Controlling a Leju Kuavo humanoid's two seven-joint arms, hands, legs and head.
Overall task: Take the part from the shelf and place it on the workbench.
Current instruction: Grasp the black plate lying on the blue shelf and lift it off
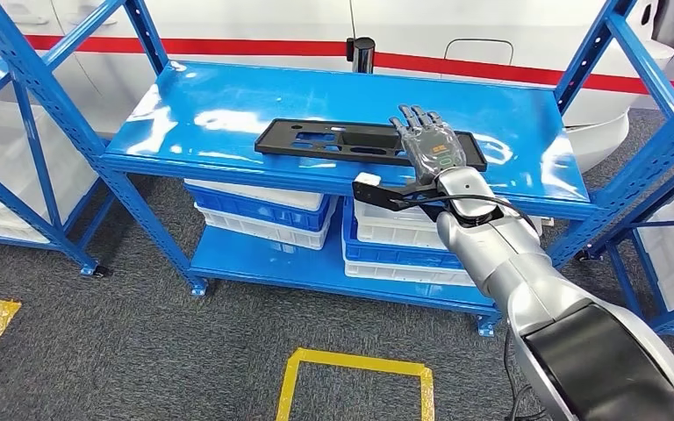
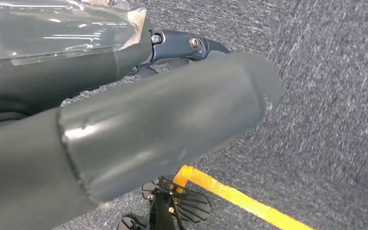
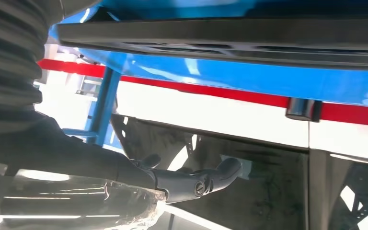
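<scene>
Our right hand (image 1: 428, 140) reaches flat over the black part (image 1: 333, 142), fingers apart, holding nothing. We see the part lying on the glossy blue shelf (image 1: 228, 101), white bins (image 1: 254, 197) below, grey carpet (image 1: 140, 333) with yellow tape (image 1: 355, 361); our left hand (image 2: 124, 134) hangs, state unclear.

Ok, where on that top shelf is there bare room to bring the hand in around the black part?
Bare shelf top runs along the back, between the black part and the rear edge, and on the left end beyond the part. The right end past the right hand is also bare. The front strip beside the part is narrow, and the hand is over it.
</scene>
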